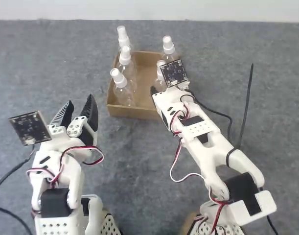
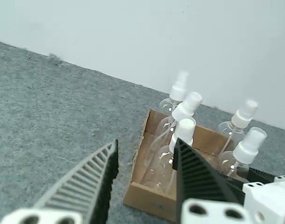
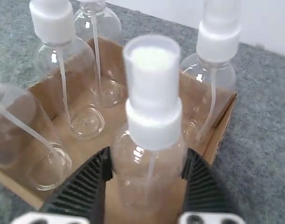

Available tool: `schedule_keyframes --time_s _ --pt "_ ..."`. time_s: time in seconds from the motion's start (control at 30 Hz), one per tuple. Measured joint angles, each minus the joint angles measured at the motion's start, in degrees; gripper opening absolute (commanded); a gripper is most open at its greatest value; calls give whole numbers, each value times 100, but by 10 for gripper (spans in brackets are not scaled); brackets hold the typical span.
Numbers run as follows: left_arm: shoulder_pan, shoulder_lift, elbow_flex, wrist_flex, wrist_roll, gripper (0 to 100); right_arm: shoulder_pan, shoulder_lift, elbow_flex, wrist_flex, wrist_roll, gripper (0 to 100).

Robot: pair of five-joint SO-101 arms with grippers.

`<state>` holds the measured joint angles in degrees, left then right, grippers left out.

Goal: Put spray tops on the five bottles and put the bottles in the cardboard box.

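Note:
The cardboard box (image 1: 132,110) lies at the middle back of the grey mat. Several clear bottles with white spray tops stand in it. My right gripper (image 1: 161,87) reaches over the box's near right corner, shut on one capped bottle (image 3: 149,175), a dark finger (image 3: 84,186) pressed to each side. Two more bottles (image 1: 119,83) (image 1: 125,61) stand along the box's left side, and two (image 1: 123,35) (image 1: 168,46) by its far wall. My left gripper (image 1: 78,115) is open with nothing in it, over the mat left of the box and short of it, its fingers (image 2: 88,189) pointing at the box (image 2: 147,200).
Grey carpet-like mat (image 1: 51,63) spreads around the box, with a white wall (image 2: 133,37) behind it. A black cable (image 1: 244,112) runs along the right of the right arm. Open mat lies between the left gripper and the box.

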<state>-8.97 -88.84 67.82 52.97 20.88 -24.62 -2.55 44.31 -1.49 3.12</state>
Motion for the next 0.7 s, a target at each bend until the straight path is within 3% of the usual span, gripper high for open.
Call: schedule_keyframes --time_s 0.27,0.43,0.7 --pt "0 0 0 0 0 182 0 0 0 35 0 172" --pt "0 0 0 0 0 182 0 0 0 35 0 251" --pt "0 0 0 0 0 182 0 0 0 255 0 258"
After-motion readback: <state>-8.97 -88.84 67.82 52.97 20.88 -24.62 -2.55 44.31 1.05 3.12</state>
